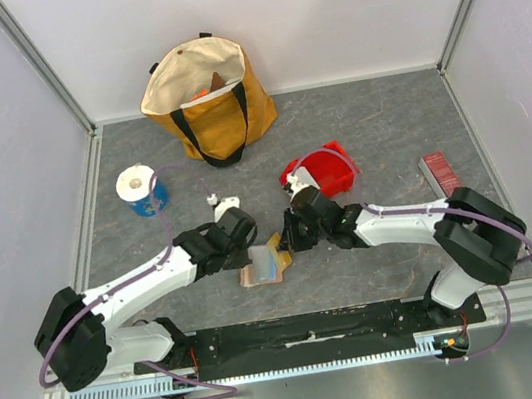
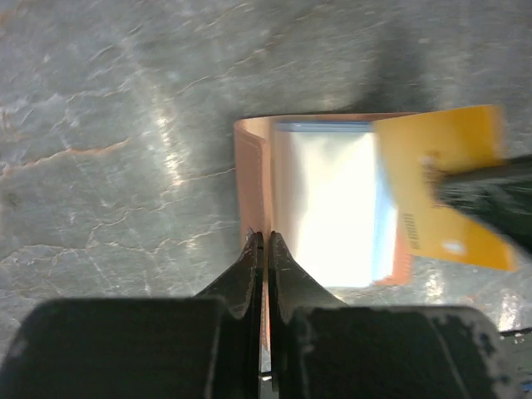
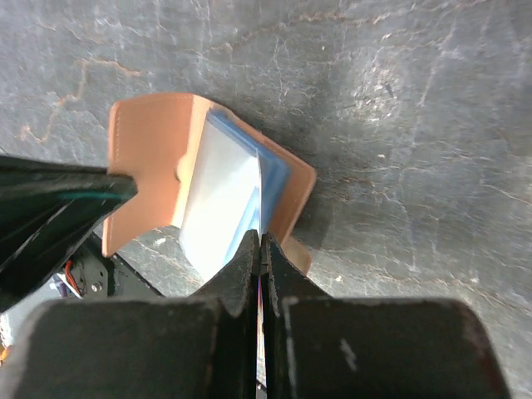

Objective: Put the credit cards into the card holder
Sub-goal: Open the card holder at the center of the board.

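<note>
We look down on a grey veined counter [image 1: 387, 130] with a yellow bag [image 1: 216, 106] standing at its far side, mouth open. A red bin [image 1: 330, 171] sits near the bag, to its right and a little toward the arms. A dark-red bar [image 1: 439, 172] lies well to the bag's right. A white roll [image 1: 135, 183] stands on something blue to the bag's left and slightly nearer us. Straight in front of the bag, well apart from it and roughly midway between the arm bases, the two claws meet. The left claw [image 2: 264, 243] is clamped on the edge of one flap of the tan holder [image 2: 251, 166], which is spread open there on the counter. The right claw [image 3: 261, 243] is pinched together on a yellow card [image 2: 440, 195], which its own wrist camera sees edge-on. Inside the holder a white card [image 2: 332, 208] lies over a blue card [image 3: 278, 166]. The yellow card is tilted over the edge of the white one; we cannot tell whether they touch.
</note>
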Tool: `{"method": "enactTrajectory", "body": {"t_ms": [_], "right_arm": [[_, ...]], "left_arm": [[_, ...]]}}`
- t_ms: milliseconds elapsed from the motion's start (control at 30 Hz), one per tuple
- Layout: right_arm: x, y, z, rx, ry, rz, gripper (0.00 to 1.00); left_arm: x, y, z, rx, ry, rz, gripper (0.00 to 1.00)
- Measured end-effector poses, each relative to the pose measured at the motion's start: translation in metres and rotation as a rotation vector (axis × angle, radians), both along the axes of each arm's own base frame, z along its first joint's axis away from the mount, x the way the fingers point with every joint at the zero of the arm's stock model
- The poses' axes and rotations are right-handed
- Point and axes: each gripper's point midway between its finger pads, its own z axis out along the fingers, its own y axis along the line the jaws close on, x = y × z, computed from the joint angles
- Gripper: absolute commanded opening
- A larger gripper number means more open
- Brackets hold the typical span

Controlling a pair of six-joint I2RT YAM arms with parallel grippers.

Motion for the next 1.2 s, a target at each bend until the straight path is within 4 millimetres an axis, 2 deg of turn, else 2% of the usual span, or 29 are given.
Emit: {"method": "enactTrajectory", "body": {"t_ms": [167, 233, 433, 733, 1000, 1200], "right_arm": [[0.011, -0.011, 0.025, 0.034, -0.047, -0.047, 0.00], [0.015, -0.015, 0.030, 0.041, -0.059, -0.062, 0.00], [0.014, -0.022, 0.022, 0.015, -0.039, -0.074, 0.00], [0.007, -0.032, 0.011, -0.032, 0.004, -0.080, 0.00], [-0.008, -0.026, -0.003, -0.021, 0.092, -0.039, 0.00], [-0.011, -0.016, 0.006, 0.027, 0.099, 0.004, 0.00]], "left_arm": [[-0.009, 0.027, -0.026, -0.100, 0.066, 0.114, 0.02], [-0.016, 0.031, -0.034, -0.112, 0.097, 0.121, 0.02], [-0.019, 0.019, -0.035, -0.160, 0.126, 0.100, 0.02], [-0.020, 0.012, -0.047, -0.202, 0.150, 0.137, 0.02], [-0.017, -0.005, -0.048, -0.319, 0.153, 0.183, 0.02], [-0.014, -0.012, -0.047, -0.368, 0.153, 0.215, 0.02]]}}
